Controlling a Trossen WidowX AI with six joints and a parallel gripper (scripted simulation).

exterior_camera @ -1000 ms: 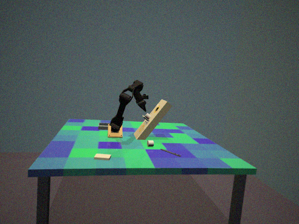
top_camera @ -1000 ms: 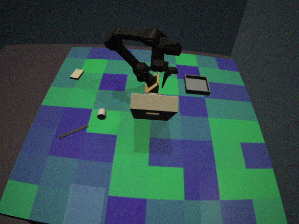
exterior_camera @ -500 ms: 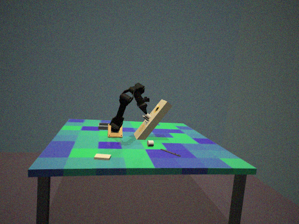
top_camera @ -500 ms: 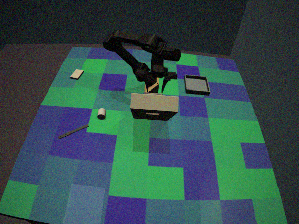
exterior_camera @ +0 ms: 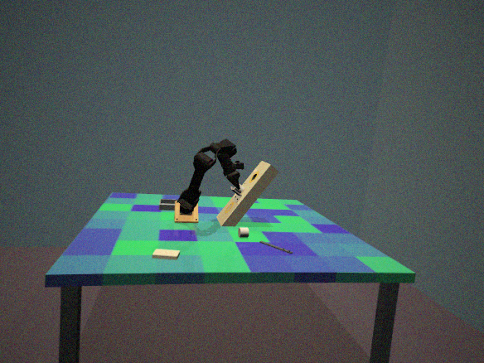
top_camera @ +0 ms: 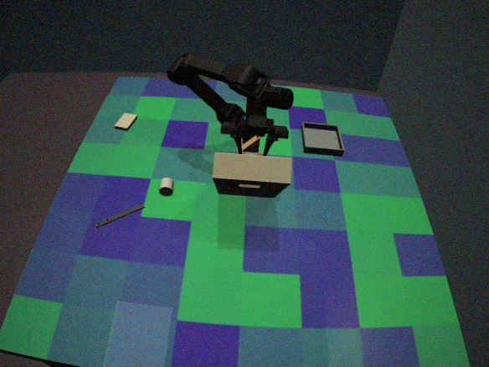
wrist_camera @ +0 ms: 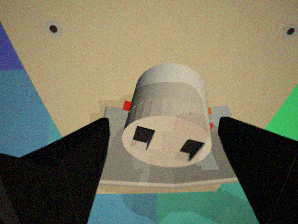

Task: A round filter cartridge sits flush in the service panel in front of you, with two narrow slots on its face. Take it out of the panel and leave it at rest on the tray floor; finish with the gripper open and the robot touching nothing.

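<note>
Top: gripper (top_camera: 254, 147) hangs behind the tilted panel (top_camera: 252, 168); tray (top_camera: 322, 138) beside.

Exterior: gripper at the panel's lower face.

Wrist: jaws spread, gripping nothing. Cartridge (wrist_camera: 169, 117) stands out from a grey mount (wrist_camera: 165, 172) on the panel, between the fingers, untouched.

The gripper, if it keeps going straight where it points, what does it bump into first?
Most likely the round filter cartridge, which sticks out of the tilted panel dead ahead between the open gripper's fingers. How close it is, the wrist view can't settle.
</note>
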